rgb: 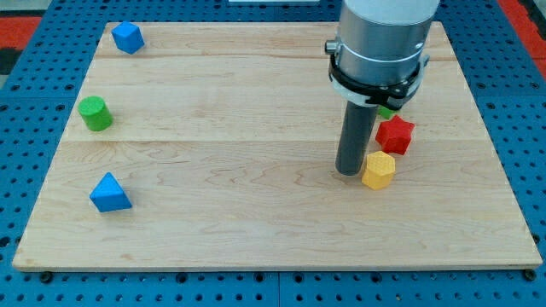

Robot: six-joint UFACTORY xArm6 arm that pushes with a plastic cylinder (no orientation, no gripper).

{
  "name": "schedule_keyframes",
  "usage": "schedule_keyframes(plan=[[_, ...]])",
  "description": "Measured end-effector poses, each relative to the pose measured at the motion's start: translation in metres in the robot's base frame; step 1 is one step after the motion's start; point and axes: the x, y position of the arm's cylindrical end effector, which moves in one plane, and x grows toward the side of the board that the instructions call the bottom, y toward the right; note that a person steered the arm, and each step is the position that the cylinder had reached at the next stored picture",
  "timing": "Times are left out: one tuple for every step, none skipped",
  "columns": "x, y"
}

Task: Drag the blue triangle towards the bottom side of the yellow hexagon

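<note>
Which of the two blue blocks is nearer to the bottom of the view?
The blue triangle, low at the view's left. The other blue block sits at the board's top left corner. My tip is far from both, beside the yellow hexagon.

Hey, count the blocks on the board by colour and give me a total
Blue: 2, a triangle and a cube
Green: 2, a cylinder and a green block mostly hidden behind the arm
Red: 1, a star
Yellow: 1, a hexagon
Total: 6
My tip sits just to the view's left of the hexagon.
</note>
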Motion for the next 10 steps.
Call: schedule_keyframes(plan=[[0.0, 0.018], [0.0, 0.026], [0.0, -0.021], [0.0, -0.064], [0.0, -0.095], [0.0, -0.121], [0.0, -0.163], [0.0, -0.222], [-0.014, -0.313], [0.009, -0.338]])
